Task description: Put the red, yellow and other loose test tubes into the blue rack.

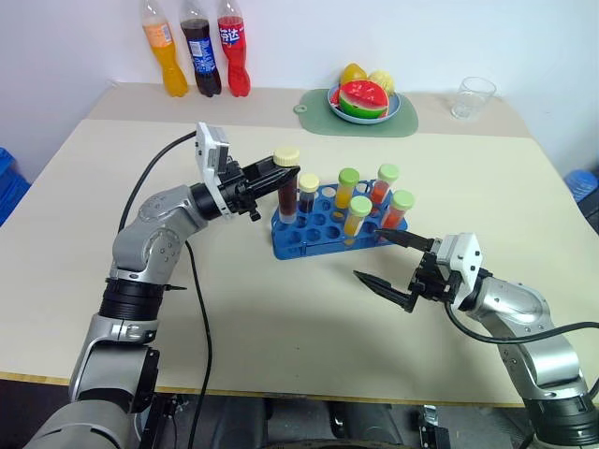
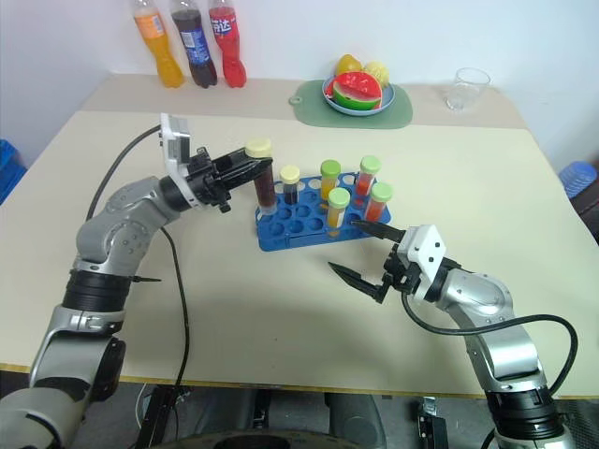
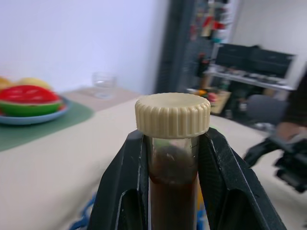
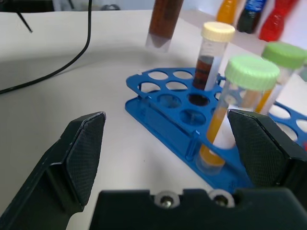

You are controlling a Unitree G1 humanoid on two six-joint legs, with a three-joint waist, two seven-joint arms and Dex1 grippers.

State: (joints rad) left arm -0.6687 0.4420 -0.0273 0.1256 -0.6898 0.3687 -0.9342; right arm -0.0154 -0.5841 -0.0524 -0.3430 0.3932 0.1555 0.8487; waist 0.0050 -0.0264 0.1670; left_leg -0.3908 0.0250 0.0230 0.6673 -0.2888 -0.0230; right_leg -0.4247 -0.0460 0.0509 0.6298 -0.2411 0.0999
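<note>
On the matte table, left fingers [image 1: 271, 178] pinch a ribbed-capped tube [image 1: 286, 184] (brown liquid); right fingers [image 1: 397, 267] spread.

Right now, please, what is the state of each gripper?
Left gripper: closed on the brown test tube, held above the blue rack.
Right gripper: open, holding nothing.

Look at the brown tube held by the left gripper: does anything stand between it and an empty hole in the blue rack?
Nothing visible does. The left gripper holds the brown tube upright above the near-left corner of the blue rack, where the holes below it are empty. The nearest racked tube stands beside it, not under it.
</note>
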